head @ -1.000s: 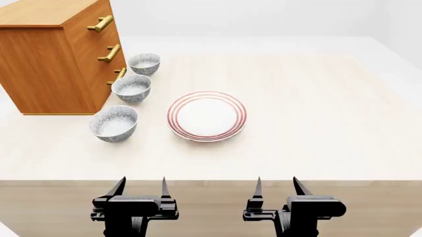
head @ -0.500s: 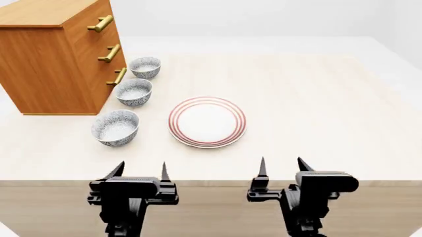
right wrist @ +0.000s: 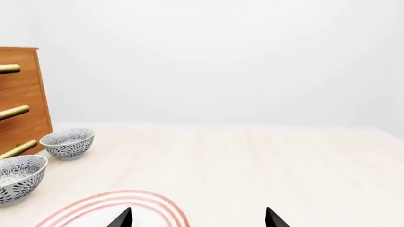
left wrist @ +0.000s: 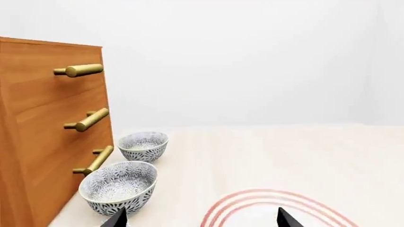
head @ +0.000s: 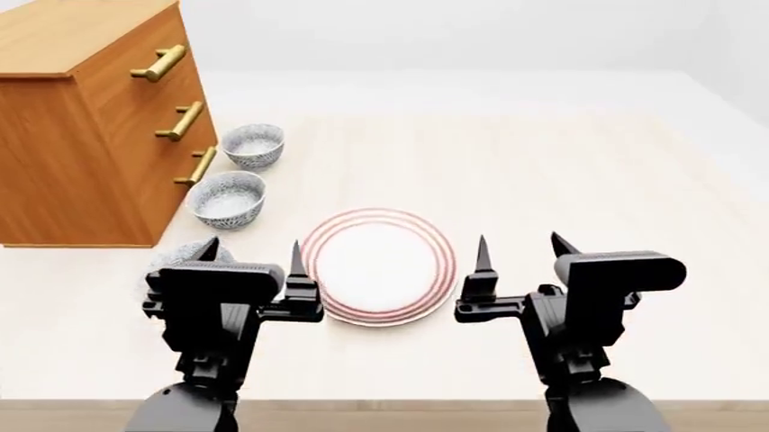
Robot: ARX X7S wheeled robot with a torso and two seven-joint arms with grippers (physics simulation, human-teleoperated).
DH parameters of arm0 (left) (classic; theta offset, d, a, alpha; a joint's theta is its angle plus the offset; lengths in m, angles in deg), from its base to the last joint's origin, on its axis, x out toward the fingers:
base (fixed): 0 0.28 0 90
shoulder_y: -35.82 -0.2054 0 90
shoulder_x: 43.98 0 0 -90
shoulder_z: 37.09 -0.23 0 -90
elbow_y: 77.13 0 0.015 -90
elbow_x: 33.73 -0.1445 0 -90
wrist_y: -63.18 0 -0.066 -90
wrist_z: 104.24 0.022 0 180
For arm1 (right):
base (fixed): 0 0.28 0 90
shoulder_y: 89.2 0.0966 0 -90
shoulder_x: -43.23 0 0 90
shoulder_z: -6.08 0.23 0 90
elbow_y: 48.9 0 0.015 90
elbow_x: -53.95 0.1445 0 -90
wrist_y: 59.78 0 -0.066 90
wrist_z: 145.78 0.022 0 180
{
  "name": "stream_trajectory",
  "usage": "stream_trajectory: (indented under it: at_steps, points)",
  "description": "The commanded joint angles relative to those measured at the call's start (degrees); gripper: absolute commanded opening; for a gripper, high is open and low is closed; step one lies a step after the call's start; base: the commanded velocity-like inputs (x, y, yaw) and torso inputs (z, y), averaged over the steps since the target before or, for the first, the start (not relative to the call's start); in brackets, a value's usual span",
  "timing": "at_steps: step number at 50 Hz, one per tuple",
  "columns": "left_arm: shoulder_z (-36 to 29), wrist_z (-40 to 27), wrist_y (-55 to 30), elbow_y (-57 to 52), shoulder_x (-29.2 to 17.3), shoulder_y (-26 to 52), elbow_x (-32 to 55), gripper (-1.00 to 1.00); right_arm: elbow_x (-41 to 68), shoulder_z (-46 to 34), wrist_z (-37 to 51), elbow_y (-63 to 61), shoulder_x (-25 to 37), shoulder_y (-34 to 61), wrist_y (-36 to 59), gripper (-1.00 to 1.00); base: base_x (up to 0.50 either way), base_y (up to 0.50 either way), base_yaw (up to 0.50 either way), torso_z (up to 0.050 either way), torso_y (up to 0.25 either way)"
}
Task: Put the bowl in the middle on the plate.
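Note:
Three grey speckled bowls line up along the dresser front. The bowl in the middle [head: 227, 198] [left wrist: 118, 187] [right wrist: 19, 177] stands upright and empty, between the far bowl [head: 254, 144] [left wrist: 144, 145] and the near bowl [head: 172, 257], which my left gripper partly hides. The red-ringed white plate [head: 378, 265] [left wrist: 277, 201] [right wrist: 113, 201] lies empty between my two grippers. My left gripper [head: 252, 252] [left wrist: 202, 220] is open and holds nothing, short of the middle bowl. To the right of the plate, my right gripper [head: 520, 245] [right wrist: 198, 218] is open too, nothing in it.
A wooden dresser [head: 85, 126] with three brass handles [head: 184, 121] stands at the table's left, close beside the bowls. The pale wooden table [head: 577, 162] stretches away to the right and back, with a white wall behind.
Both grippers have advanced from the table's front edge over its top, and the view has shifted with them. The left one now covers part of the near bowl. Bowls and plate stay put.

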Motion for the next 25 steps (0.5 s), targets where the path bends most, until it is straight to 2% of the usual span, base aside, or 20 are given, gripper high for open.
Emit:
stream_trajectory:
  at_steps: [1,25]
  points:
    - [-0.4,-0.74,-0.43,-0.52,-0.75,0.58,0.77,1.0,1.19,-0.09,-0.02,-0.16,0.49,0.47,0.41,1.0,0.5,0.0,0.0,0.0,0.0]
    - [-1.05,-2.18,0.12,0.18,-1.67,1.0,2.09,1.0,2.15,-1.12,0.54,0.66,1.18,0.95,-0.19,1.0,0.5,0.0,0.0,0.0,0.001]
